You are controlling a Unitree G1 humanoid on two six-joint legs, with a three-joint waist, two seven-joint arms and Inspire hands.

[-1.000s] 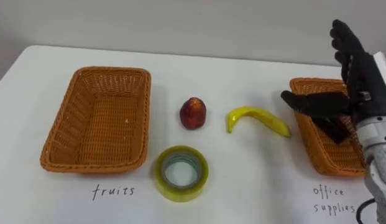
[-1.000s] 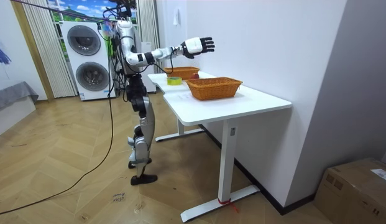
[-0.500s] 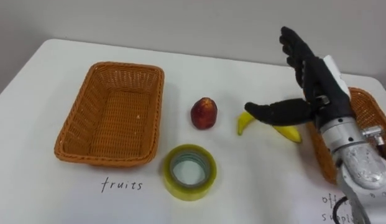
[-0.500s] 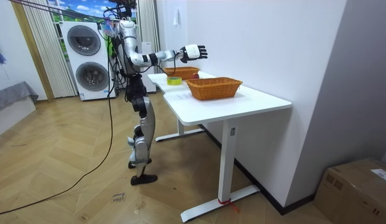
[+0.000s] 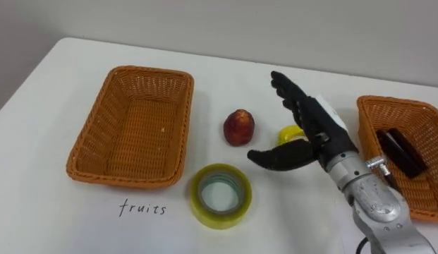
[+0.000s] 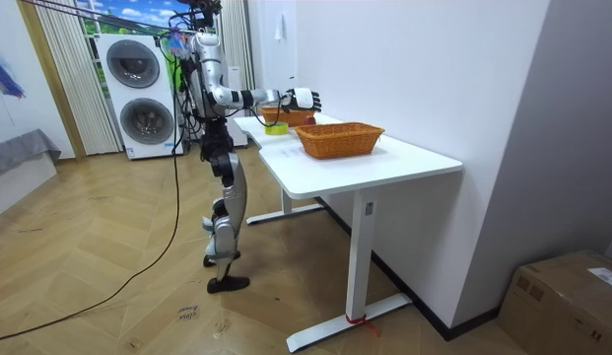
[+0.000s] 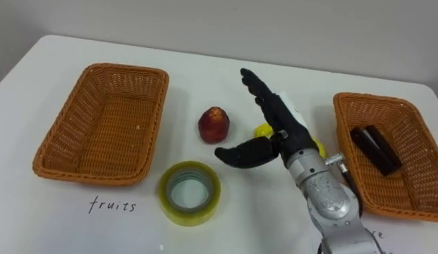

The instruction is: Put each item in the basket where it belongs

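Note:
My right hand (image 5: pixel 308 127) (image 7: pixel 278 123) is open, fingers straight and thumb spread, and hovers over the yellow banana (image 5: pixel 290 132) (image 7: pixel 263 130), hiding most of it. A red apple (image 5: pixel 238 128) (image 7: pixel 214 124) sits just left of the hand. A roll of yellowish tape (image 5: pixel 220 195) (image 7: pixel 190 192) lies near the table's front. The left basket (image 5: pixel 132 125) (image 7: pixel 99 121), with "fruits" written in front of it, holds nothing. The right basket (image 5: pixel 416 127) (image 7: pixel 345 113) holds a dark oblong object (image 5: pixel 400 152) (image 7: pixel 374 149). In the room view I stand at the white table's long side with the right hand (image 6: pixel 303 99) out over it.
The white table (image 5: pixel 56 212) (image 6: pixel 384 163) stands against a pale wall. Two stacked washing machines (image 6: pixel 138 94) are behind me, and a cardboard box (image 6: pixel 562 296) is on the wooden floor at the room view's right.
My right hand has moved left from over the right basket and lowered to just above the banana, staying open. The head camera's view shifted as well.

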